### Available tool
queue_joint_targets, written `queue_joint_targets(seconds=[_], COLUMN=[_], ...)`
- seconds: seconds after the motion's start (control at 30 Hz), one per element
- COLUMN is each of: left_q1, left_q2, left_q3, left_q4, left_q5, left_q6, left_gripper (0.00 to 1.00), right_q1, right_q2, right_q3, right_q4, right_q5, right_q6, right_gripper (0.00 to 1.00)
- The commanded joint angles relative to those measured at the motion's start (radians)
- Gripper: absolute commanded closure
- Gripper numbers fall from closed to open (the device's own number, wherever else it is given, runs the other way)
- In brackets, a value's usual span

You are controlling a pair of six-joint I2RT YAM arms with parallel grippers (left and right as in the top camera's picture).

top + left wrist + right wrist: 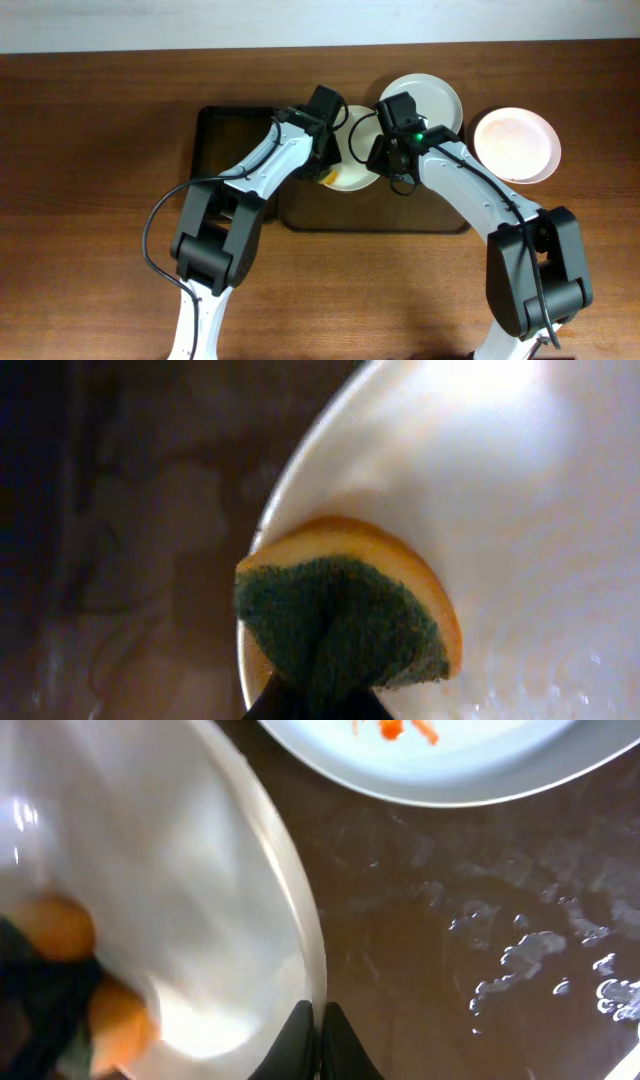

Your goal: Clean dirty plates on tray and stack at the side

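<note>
Lower centre of the left wrist view: the sponge (345, 625) is pinched tight by the left gripper (315, 705), with its green scouring face toward the camera and its orange backing toward the white plate (520, 510). Its long axis is laid left to right across the frame. The plate's rim is clamped by the right gripper (318, 1045), fingers nearly together. The sponge is best pressed flat and swept in circles while that rim is braced. Beyond, at top of frame, a second plate (450, 760) with orange smears is seen on the wet tray (480, 920). Far right overhead, a pink plate (515, 145) is parked off the tray.
</note>
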Motion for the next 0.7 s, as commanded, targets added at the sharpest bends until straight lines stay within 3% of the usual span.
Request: queue_joint_targets(seconds=[0.0, 0.07, 0.1, 0.27, 0.4, 0.53, 0.67], left_q1=[0.003, 0.003, 0.008, 0.010, 0.019, 0.038, 0.084], left_q2=[0.045, 0.045, 0.045, 0.045, 0.045, 0.045, 0.032], left_q3=[-0.037, -0.037, -0.037, -0.036, -0.036, -0.030, 0.097], left_q4=[0.059, 0.085, 0.061, -0.029, 0.056, 0.093, 0.055], left_q5=[-0.138, -0.049, 0.238, 0.629, 0.552, 0.246, 0.220], left_q6=[-0.024, 0.006, 0.066, 0.066, 0.066, -0.066, -0.087], left_gripper=[1.00, 1.00, 1.00, 1.00, 1.00, 1.00, 1.00], right_q1=[-0.004, -0.004, -0.004, -0.004, -0.004, -0.004, -0.004], right_q2=[0.005, 0.005, 0.005, 0.005, 0.005, 0.005, 0.005], right_q3=[0.006, 0.006, 0.006, 0.006, 0.006, 0.006, 0.006], right_q4=[-0.009, -0.010, -0.010, -0.010, -0.016, -0.017, -0.017], right_q5=[-0.015, -0.019, -0.019, -0.018, -0.019, -0.033, -0.033], right_q6=[-0.015, -0.034, -0.034, -0.037, -0.037, -0.037, -0.040], right_gripper=[0.96, 0.96, 0.96, 0.96, 0.96, 0.96, 0.96])
